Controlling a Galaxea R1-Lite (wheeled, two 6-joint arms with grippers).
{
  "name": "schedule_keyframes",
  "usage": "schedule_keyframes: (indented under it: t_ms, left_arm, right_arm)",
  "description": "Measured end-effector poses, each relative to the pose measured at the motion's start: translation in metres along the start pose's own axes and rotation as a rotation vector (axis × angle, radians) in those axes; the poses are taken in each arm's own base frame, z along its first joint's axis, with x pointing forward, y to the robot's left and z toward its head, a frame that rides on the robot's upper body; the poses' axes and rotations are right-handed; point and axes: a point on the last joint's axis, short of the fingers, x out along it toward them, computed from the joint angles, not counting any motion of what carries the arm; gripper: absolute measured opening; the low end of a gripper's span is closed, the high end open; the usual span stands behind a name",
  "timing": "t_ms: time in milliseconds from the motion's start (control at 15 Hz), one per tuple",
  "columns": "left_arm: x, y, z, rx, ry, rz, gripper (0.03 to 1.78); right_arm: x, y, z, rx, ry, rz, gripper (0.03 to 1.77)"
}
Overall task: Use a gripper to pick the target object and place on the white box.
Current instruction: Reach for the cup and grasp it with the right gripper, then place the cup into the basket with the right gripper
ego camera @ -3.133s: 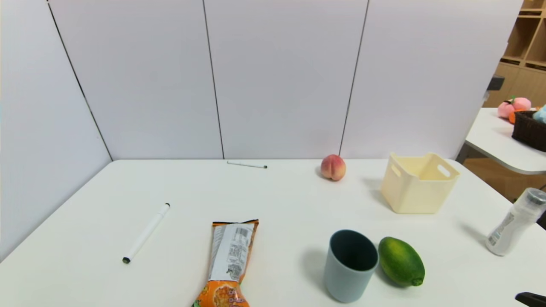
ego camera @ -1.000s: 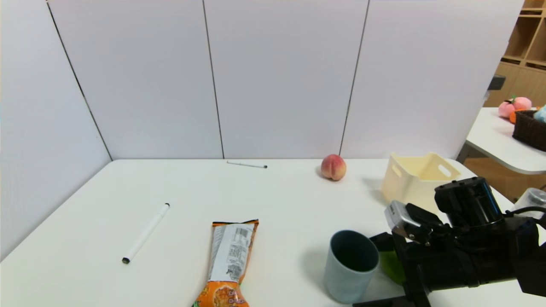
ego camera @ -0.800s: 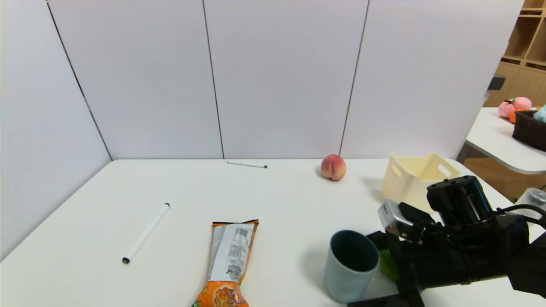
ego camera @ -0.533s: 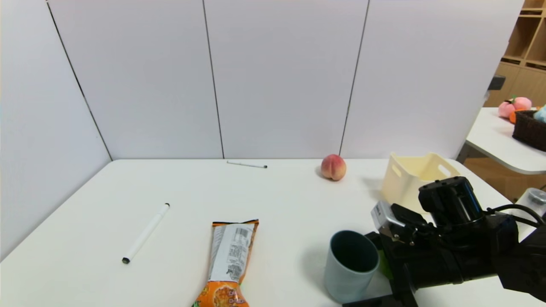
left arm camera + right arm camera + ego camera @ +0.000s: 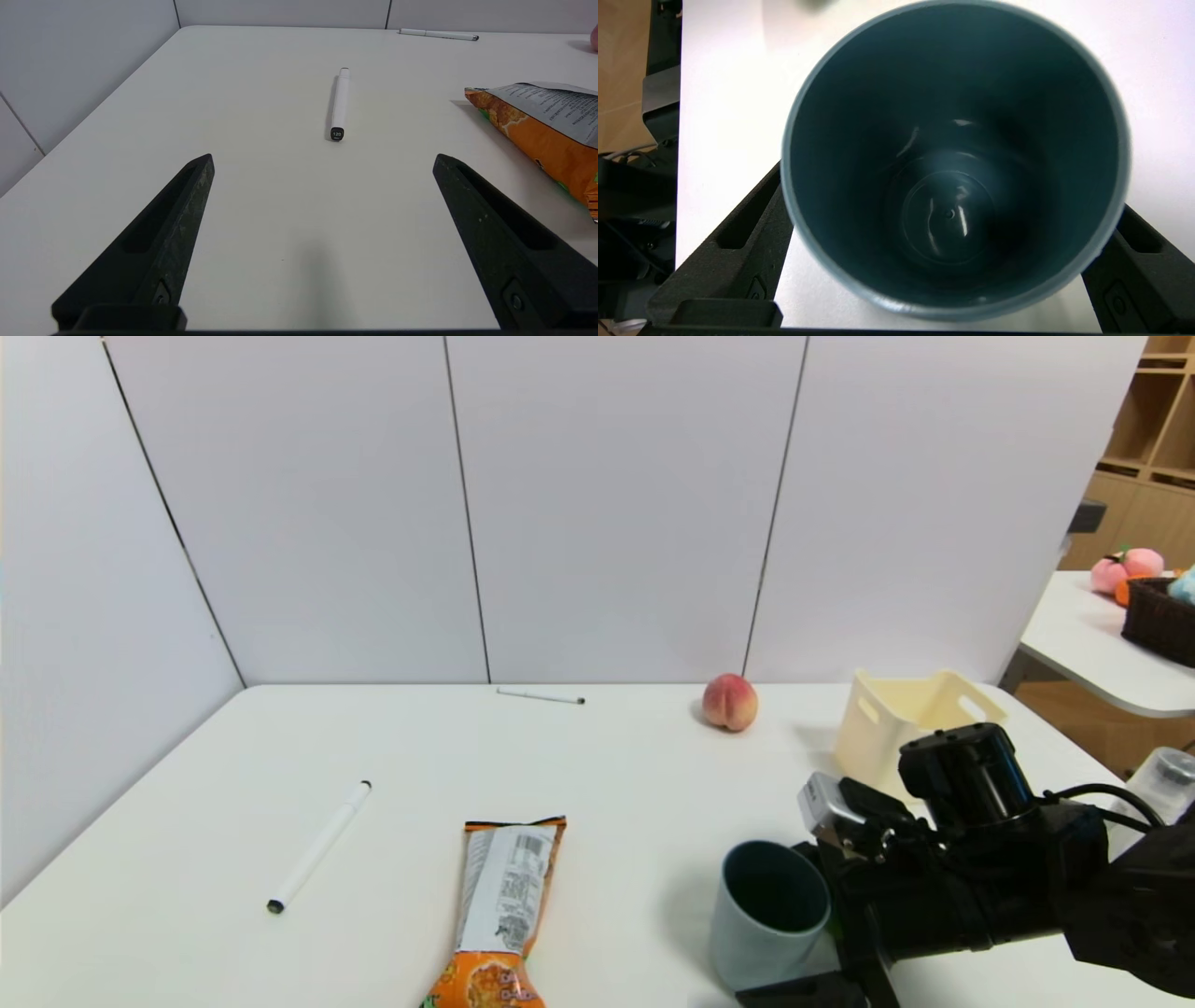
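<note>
The plain grey-blue handleless cylindrical cup (image 5: pixel 767 915) stands upright on the white table (image 5: pixel 607 775), near its front edge and right of centre. The black right hand (image 5: pixel 822 933) is low beside it on the right. In the right wrist view its two flat black fingers (image 5: pixel 738 242) lie apart on either side of the cup (image 5: pixel 952 158), one along each flank of the wall; whether they touch the wall yet cannot be told, and nothing shows a squeeze. The grasp looks about to be made rather than done.

The cup looks like a light, stiff moulded piece with smooth, probably slippery sides, and it is empty: its dark teal floor shows bare. A pinch across the wall, around mid-height, should hold it; a grip too near the rim could let it tip or slide out, and a push before the fingers meet could skid it across the table.

The cream-white plastic square bin (image 5: pixel 910 733) with its oval handle cut-outs sits farther back and to the right, partly hidden by the arm, so the carry would run away from the robot and slightly rightward, lifting over the bin's rim.

The black left hand (image 5: pixel 322 158) hovers over the left part of the table with its fingers wide apart and nothing between them, facing a white marker pen (image 5: pixel 339 103) and an orange snack packet (image 5: pixel 542 130).
</note>
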Motion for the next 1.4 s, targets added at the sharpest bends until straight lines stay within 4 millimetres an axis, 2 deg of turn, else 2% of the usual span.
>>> schedule_keyframes:
  t_ms: [400,600,733,1000,1200,1400]
  left_arm:
    - [0.000,0.000,0.000,0.000,0.000,0.000,1.69]
    - [0.000,0.000,0.000,-0.001,0.000,0.000,1.69]
    - [0.000,0.000,0.000,-0.001,0.000,0.000,1.69]
    - [0.000,0.000,0.000,-0.001,0.000,0.000,1.69]
    - [0.000,0.000,0.000,-0.001,0.000,0.000,1.69]
    - [0.000,0.000,0.000,-0.001,0.000,0.000,1.69]
  right_arm:
    - [0.004,0.002,0.000,0.021,-0.012,0.007,1.68]
    - [0.003,0.004,-0.003,0.032,0.001,0.009,1.19]
    - [0.003,0.005,-0.003,0.029,-0.002,0.007,1.13]
    - [-0.001,0.004,0.000,0.006,-0.025,-0.008,1.12]
    - [-0.018,0.005,0.011,-0.041,-0.083,-0.065,1.11]
    - [-0.052,0.004,0.028,-0.106,-0.171,-0.184,1.11]
